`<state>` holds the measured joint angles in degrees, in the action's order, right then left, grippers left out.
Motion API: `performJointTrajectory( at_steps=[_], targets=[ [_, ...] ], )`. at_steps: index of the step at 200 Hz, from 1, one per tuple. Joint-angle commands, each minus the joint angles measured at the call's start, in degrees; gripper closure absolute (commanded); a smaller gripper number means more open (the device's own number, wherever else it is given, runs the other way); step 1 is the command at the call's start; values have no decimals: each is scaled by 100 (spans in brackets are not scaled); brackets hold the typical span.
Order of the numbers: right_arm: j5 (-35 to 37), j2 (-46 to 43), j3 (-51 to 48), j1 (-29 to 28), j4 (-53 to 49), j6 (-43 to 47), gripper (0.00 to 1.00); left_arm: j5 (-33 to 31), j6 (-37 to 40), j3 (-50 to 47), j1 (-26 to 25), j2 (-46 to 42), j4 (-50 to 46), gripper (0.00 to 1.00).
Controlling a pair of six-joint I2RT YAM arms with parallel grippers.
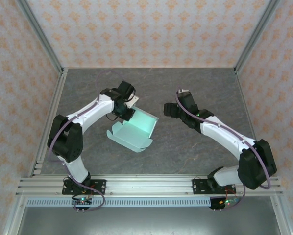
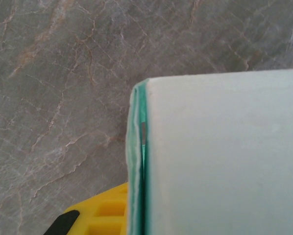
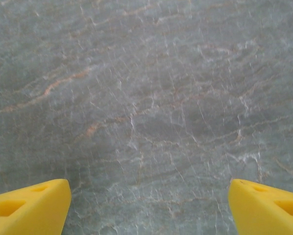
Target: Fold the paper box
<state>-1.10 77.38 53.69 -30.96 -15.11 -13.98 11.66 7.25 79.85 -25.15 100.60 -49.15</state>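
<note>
Paper box (image 1: 136, 129) is pinched by the downturned left tool (image 1: 129, 111) — the right tool (image 3: 149, 185) is held wide above the bench (image 3: 146, 98).

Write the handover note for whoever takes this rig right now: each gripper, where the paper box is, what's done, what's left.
Left gripper: shut on the far-left edge of the paper box. The left wrist view shows what looks like two layers of card there.
Right gripper: open, holding nothing, over bare table to the right of the box.
Box: mid-table, in front of the left arm, with one panel lifted and the rest lying on the table.
Done: a first fold seems made at the gripped edge.
Left: the near flaps lie open. Raise the walls, tuck the flaps and close the box.
</note>
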Motion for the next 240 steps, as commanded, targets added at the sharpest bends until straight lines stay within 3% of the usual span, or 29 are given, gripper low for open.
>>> performJointTrajectory(
  at_steps=[1, 59, 95, 163, 240],
  targets=[
    [5, -224, -113, -11, -110, -149, 16, 27, 603, 348, -66, 384, -1216, 100],
    [294, -396, -248, -9, -274, -72, 16, -332, 888, 1061, -67, 845, -2015, 100],
    [416, -366, -363, -12, -219, -105, 16, -858, 799, 1619, -69, 1625, -2543, 100],
    [580, -326, -431, -13, -217, -87, 16, -1094, 814, 2346, -267, 2513, -2915, 100],
    [663, -210, -613, -11, -126, -129, 16, -1102, 899, 3215, -307, 3291, -3227, 86]
  ],
)
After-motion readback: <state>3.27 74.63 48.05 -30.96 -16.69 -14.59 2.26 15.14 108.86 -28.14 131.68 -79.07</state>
